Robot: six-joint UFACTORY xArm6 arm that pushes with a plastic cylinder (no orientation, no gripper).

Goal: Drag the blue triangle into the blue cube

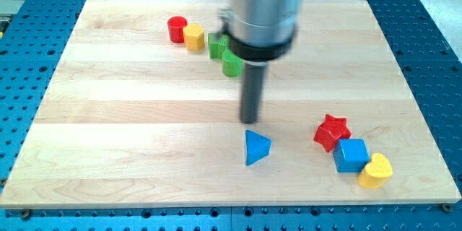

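Observation:
The blue triangle point(256, 147) lies on the wooden board, right of centre and toward the view's bottom. The blue cube point(351, 155) sits further to the view's right, wedged between a red star point(332, 131) above-left of it and a yellow block point(375, 171) below-right of it. My tip point(250, 121) stands just above the blue triangle's top corner, close to it; whether it touches cannot be told. The rod rises to the grey arm housing point(263, 11) at the view's top.
Near the view's top, a red cylinder point(177, 29) and a yellow block point(193, 37) stand side by side. Two green blocks point(215, 45) point(231, 64) sit beside them, partly hidden by the arm. The board point(130, 130) rests on a blue perforated table.

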